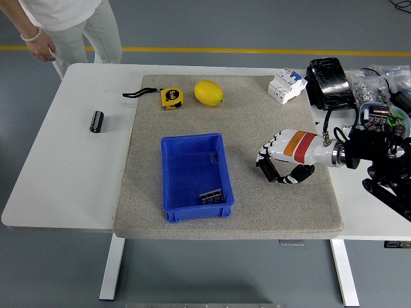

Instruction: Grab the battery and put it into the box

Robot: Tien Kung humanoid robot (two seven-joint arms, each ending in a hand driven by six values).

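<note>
starting at the left, a dark cylinder (96, 121) lies alone on the white table (51, 179), off the grey mat (257, 128). on the mat, a tape measure (170, 97) and lemon (209, 93) sit at the far side, clear of the work area. one battery (212, 197) lies inside the blue box (194, 174), near its front wall. beside the box, the right hand (282, 160) hovers low, fingers curled around another battery.

A workshop or lab: grey floor with a yellow line (257, 50), white bench (58, 173), boxed parts (379, 119).
</note>
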